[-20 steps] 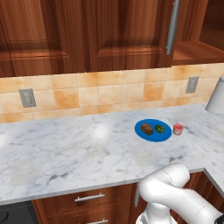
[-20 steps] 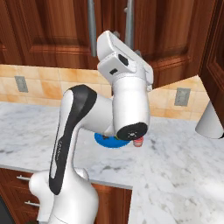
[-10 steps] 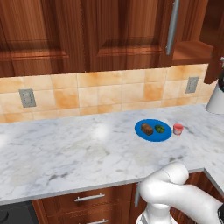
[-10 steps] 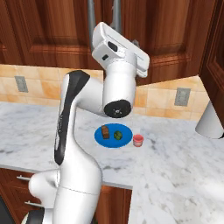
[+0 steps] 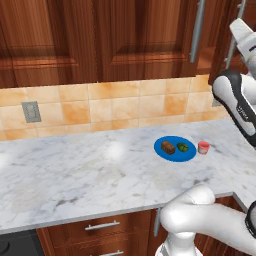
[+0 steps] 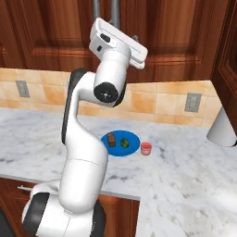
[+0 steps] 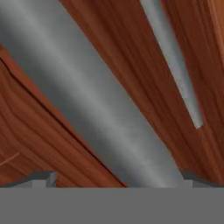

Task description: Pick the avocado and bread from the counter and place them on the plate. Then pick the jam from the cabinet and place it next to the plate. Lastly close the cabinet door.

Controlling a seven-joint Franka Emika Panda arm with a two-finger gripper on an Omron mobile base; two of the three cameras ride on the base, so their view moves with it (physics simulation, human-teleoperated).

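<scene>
The blue plate [image 5: 175,155] [image 6: 133,137] lies on the marble counter [image 5: 75,175] with the brown bread [image 5: 168,147] [image 6: 111,139] and the green avocado [image 5: 183,147] [image 6: 124,143] on it. The pink-red jam [image 5: 203,147] [image 6: 146,148] stands on the counter just right of the plate. My arm is raised high, its white hand [image 6: 118,41] up against the reddish-brown cabinet fronts. In the hand view my gripper [image 7: 118,181] is open, and a thick silver bar handle [image 7: 87,96] runs diagonally between its fingertips, nearer the right one. A second bar handle [image 7: 173,61] lies beyond it.
Two silver handles [image 6: 97,9] [image 6: 115,11] hang just above the hand. A dark wooden panel [image 6: 229,60] juts in at the right edge, above a white cylinder [image 6: 222,129]. An orange tiled backsplash with sockets [image 5: 31,111] backs the counter; wooden drawers [image 5: 100,227] sit below.
The arm has swung the cabinet door towards shut, uncovering plate, food and jam in the right base view. The jaws stay open.
</scene>
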